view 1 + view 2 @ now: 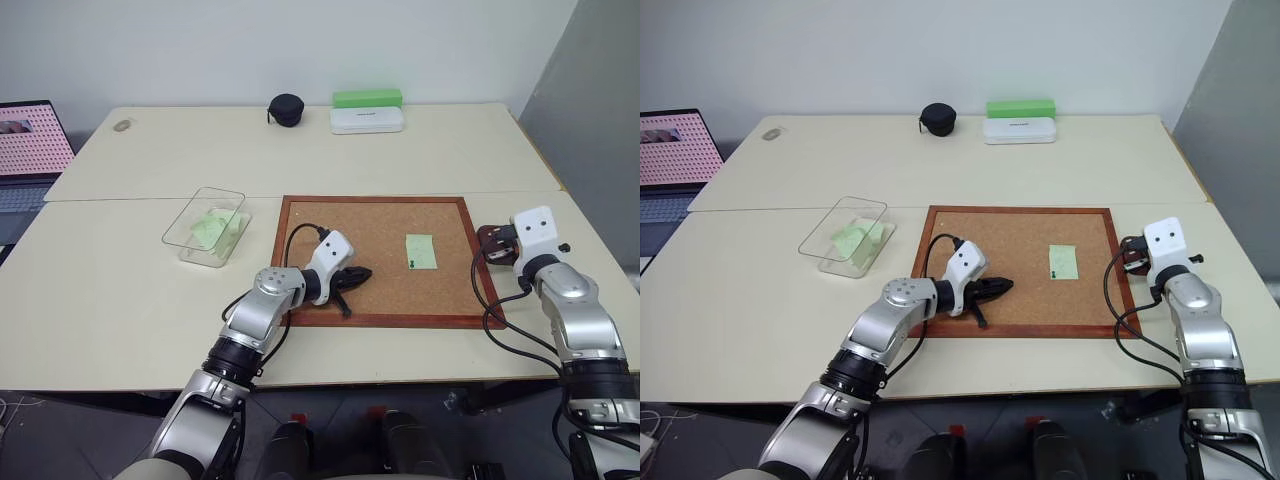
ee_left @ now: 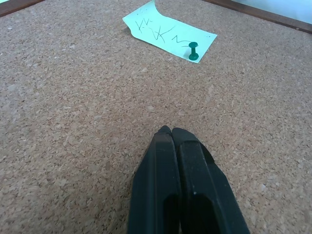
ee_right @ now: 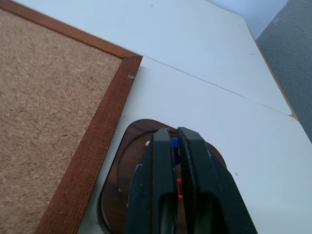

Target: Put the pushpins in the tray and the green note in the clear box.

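A pale table [image 1: 120,290] carried a cork board [image 1: 380,240]. The left gripper [image 1: 362,273] lay on the cork, fingers pressed together and empty — ahead of it sat the green note [image 1: 421,251], pinned by a green pushpin [image 2: 193,50]. The right gripper [image 3: 174,139] pinched a blue pushpin [image 3: 175,143] over the tray [image 3: 127,165].

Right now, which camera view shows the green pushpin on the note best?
The left wrist view: the green pushpin stands clearly through a corner of the green note on the cork board. In both eye views it shows as a tiny dark dot on the note.
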`<action>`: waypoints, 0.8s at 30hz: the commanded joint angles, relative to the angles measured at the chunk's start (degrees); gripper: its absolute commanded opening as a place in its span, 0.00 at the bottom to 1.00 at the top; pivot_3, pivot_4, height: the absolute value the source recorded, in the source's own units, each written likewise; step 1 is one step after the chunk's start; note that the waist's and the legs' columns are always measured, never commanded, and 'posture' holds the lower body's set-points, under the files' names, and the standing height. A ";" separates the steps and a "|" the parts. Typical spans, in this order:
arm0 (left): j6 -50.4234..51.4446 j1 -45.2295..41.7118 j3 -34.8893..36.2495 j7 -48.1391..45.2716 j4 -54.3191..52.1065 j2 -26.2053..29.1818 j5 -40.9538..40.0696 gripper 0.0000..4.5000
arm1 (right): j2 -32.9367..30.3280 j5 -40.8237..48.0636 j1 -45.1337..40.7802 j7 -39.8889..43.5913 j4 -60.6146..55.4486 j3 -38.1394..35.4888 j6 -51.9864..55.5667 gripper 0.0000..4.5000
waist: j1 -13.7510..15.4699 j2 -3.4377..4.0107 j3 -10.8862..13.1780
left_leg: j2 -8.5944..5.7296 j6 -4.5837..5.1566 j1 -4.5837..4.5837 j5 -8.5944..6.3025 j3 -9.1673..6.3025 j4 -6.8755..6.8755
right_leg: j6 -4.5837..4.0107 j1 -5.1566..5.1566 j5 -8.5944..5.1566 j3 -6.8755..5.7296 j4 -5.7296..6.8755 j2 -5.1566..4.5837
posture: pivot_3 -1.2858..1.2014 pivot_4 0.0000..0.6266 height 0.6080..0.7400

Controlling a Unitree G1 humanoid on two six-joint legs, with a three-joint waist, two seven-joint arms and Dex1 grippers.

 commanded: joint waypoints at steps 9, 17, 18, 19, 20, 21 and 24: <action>2.37 1.68 -0.87 0.05 0.40 0.92 0.75 0.00 | -1.44 -2.32 -2.51 1.06 3.71 0.18 -3.45 0.39 | -0.07 0.00 0.00 | 0.01 0.00 0.01 0.00 0.00 0.00 | 0.00 0.00 0.00 0.01 0.00 0.00 | 0.52 0.24 1.00; 2.45 1.55 -0.79 -0.04 0.39 1.07 0.80 0.00 | -1.43 -2.96 -2.62 0.58 3.92 -0.16 -3.46 0.73 | -0.10 0.00 0.00 | 0.01 0.00 0.01 0.00 0.00 0.00 | 0.00 0.00 0.00 0.02 0.01 0.01 | 0.52 0.24 1.00; 2.43 1.50 -0.75 -0.05 0.45 1.10 0.80 0.00 | -1.43 -3.02 -2.59 0.55 3.88 -0.21 -3.42 0.77 | -0.10 0.00 0.00 | 0.01 0.00 0.01 0.00 0.00 0.00 | 0.00 0.00 0.00 0.02 0.01 0.01 | 0.52 0.24 1.00; 2.42 1.47 -0.73 -0.04 0.47 1.12 0.81 0.00 | -1.42 -3.02 -2.54 0.55 3.80 -0.26 -3.40 0.82 | -0.10 0.00 0.00 | 0.01 0.00 0.01 0.00 0.01 0.00 | 0.00 0.00 0.00 0.02 0.00 0.01 | 0.52 0.24 1.00; 2.43 1.46 -0.72 -0.02 0.46 1.11 0.82 0.00 | -1.29 -2.74 -2.39 0.65 3.54 -0.49 -3.54 0.87 | -0.10 0.00 0.00 | 0.01 0.00 0.01 0.00 0.01 0.00 | 0.00 0.00 0.00 0.02 0.01 0.01 | 0.52 0.24 1.00; 2.42 1.48 -0.70 -0.03 0.45 1.14 0.81 0.00 | -0.96 -2.10 -2.12 0.93 2.82 -0.81 -3.43 0.87 | -0.10 0.00 0.00 | 0.01 0.00 0.01 0.00 0.00 0.00 | 0.00 0.00 0.00 0.02 0.01 0.01 | 0.52 0.24 1.00; 2.47 1.55 -0.75 -0.02 0.30 1.14 0.81 0.00 | 0.75 2.14 -0.75 4.22 -0.83 -1.85 -2.73 0.87 | -0.12 0.00 0.00 | 0.01 0.00 0.01 0.00 0.01 0.00 | 0.00 0.00 0.00 0.02 0.01 0.01 | 0.52 0.24 1.00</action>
